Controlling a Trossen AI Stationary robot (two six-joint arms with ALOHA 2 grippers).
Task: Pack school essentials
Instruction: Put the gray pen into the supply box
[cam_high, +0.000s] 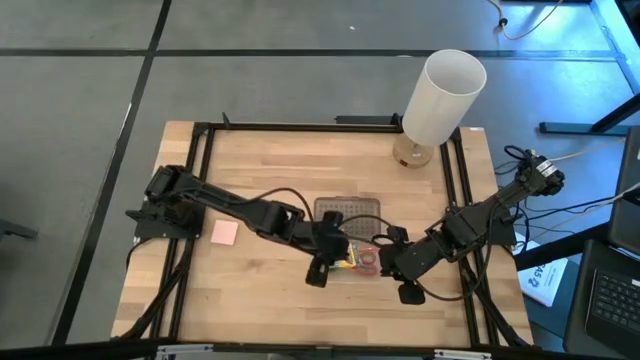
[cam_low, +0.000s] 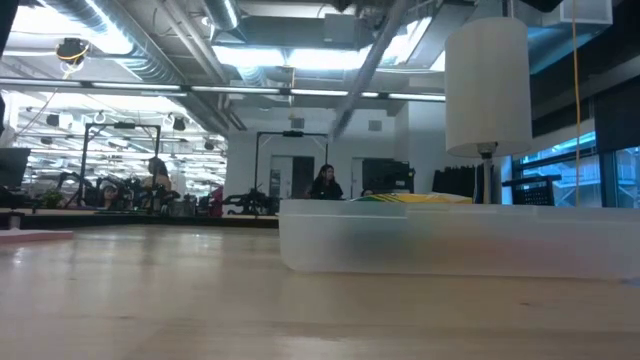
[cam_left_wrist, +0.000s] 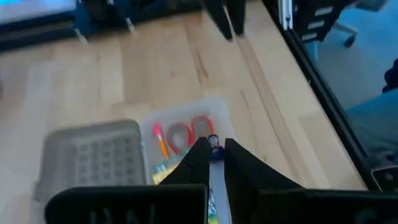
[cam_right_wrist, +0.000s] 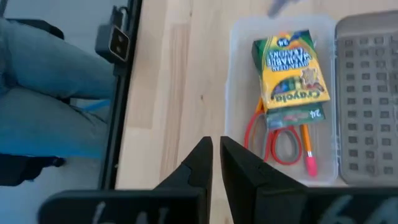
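Observation:
A clear flat box lies mid-table, its grey dotted lid flat on the far side of it. In the box lie a green-yellow crayon box, red-handled scissors and an orange pencil. My left gripper hovers over the box, shut on a short purple pen. Shut and holding nothing, my right gripper is over the bare table just off the box's right end. A pink square pad lies flat on the table, left of the box. My left gripper pinches the purple pen between its two fingertips, coming from above and slanting down toward the box. Only the pen's purple end shows beside the tips; the fingers hide the remainder. The pen is lifted clear above the box.
A tall white cylinder lamp stands at the table's far right corner. A black frame runs round the tabletop. Bare wood lies left of the box around the pink pad and along the near edge. People sit far off in the room behind.

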